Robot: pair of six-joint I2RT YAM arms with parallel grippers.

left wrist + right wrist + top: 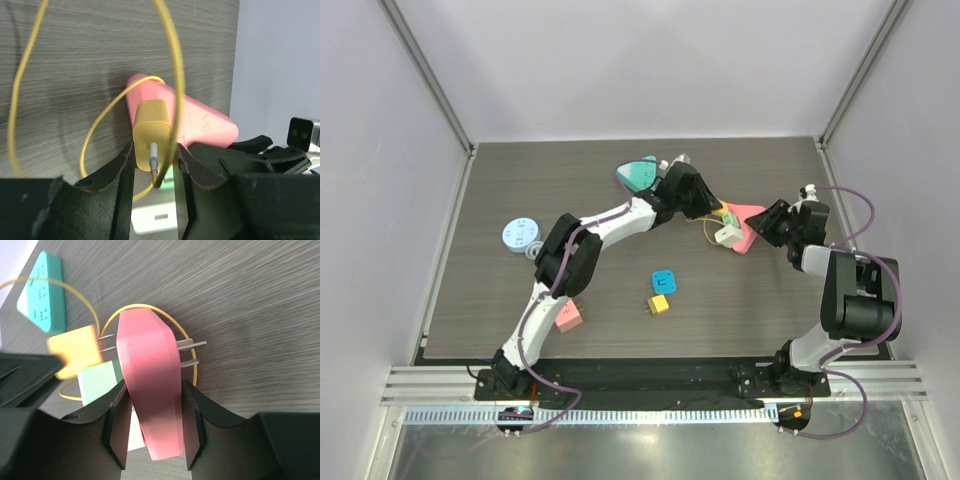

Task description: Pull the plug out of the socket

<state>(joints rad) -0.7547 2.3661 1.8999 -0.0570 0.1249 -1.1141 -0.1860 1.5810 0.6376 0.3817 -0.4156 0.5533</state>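
While both jaws hold, draw yellow plug (pixel 151 130) straight off pink socket (pixel 150 385).
Grip: left jaws pinched tight on plug, right jaws clamped on socket; prongs (pixel 108 338) appear partly exposed; avoid twisting.

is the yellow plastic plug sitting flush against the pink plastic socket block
No: bare metal prongs show between the yellow plastic plug and the pink plastic socket block.

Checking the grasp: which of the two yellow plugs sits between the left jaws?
The yellow plug with the yellow cable, at the pink socket; the other yellow plug lies loose beside the blue adapter.
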